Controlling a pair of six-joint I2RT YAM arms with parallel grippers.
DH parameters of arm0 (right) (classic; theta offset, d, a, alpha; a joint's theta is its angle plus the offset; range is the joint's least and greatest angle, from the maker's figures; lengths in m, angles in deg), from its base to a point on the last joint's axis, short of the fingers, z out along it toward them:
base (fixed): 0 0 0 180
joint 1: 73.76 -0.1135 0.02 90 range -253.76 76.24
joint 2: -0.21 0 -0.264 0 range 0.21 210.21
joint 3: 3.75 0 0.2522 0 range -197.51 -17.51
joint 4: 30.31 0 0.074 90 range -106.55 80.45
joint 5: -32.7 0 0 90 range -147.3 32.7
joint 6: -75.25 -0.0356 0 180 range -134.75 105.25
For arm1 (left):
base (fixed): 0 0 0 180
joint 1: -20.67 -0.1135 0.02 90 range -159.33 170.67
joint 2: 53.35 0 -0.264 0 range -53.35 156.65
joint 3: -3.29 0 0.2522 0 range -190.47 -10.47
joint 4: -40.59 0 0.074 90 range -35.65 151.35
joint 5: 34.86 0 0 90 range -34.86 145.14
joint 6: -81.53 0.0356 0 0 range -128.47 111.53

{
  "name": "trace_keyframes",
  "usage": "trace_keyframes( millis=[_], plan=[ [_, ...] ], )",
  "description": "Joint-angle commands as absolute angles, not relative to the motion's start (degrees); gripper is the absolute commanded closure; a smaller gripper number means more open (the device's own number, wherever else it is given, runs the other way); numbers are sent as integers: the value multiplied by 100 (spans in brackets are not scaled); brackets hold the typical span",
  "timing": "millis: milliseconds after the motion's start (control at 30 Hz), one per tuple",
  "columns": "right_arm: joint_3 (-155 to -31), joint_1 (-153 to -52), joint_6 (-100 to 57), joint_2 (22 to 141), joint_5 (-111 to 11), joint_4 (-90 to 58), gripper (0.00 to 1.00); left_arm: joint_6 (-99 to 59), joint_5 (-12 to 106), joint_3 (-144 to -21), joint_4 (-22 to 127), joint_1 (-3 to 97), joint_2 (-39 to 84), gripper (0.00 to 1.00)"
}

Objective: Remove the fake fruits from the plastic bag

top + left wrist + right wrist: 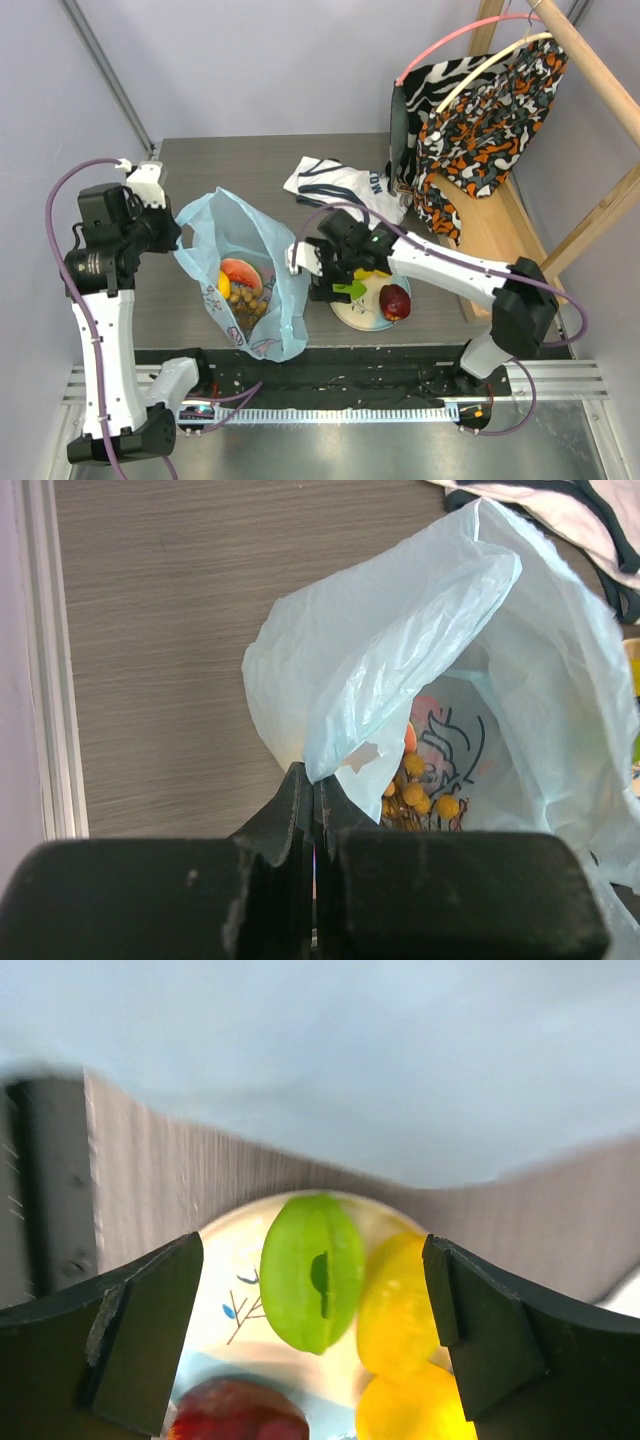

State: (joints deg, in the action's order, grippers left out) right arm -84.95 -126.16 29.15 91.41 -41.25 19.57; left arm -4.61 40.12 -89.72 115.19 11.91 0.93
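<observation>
The light-blue plastic bag (245, 275) stands open on the table, and its rim is pinched by my left gripper (170, 236), which is shut on it (315, 780). Inside the bag (400, 660) lie a red-orange fruit (238, 271), a yellow one (224, 289) and a brownish grape bunch (250, 302), whose berries (415, 790) show through the mouth. My right gripper (335, 275) hangs open over the plate (362, 315). A green fruit (312, 1270) sits between its fingers (312, 1245), touching neither. Yellow pieces (395, 1305) and a red apple (235, 1418) rest on the plate (215, 1295).
A white shirt with dark lettering (340, 185) lies behind the plate. Patterned clothes (470, 110) hang from a wooden rack (590, 80) at the right. A metal rail (350, 385) runs along the near edge by the arm bases.
</observation>
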Motion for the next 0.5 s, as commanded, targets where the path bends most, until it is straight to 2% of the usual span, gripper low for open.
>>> trace_keyframes(
  millis=[0,133,267,300,367,400,467],
  plan=[
    [-9650,-12641,1841,8363,-3630,2283,0,-92,3774,-9001,11806,1153,-70,100],
    [-10616,-12641,865,8361,-3305,1879,0,6,3616,-8817,11965,1153,-298,100],
    [-11321,-12676,57,9009,-2375,1274,22,-196,3387,-8667,11895,1153,-466,100],
    [-11592,-12746,-189,9187,-2251,1220,33,-240,3379,-8676,11895,1153,-440,100],
    [-11883,-12843,-279,9764,-2109,1184,43,-258,3361,-8799,11921,1153,-404,100],
    [-12093,-12982,-279,9908,-2178,1175,55,-250,3343,-8843,11939,1153,-387,100],
    [-12183,-13089,-323,10294,-2467,1053,59,-249,3291,-8957,12009,1153,-378,100]
  ],
)
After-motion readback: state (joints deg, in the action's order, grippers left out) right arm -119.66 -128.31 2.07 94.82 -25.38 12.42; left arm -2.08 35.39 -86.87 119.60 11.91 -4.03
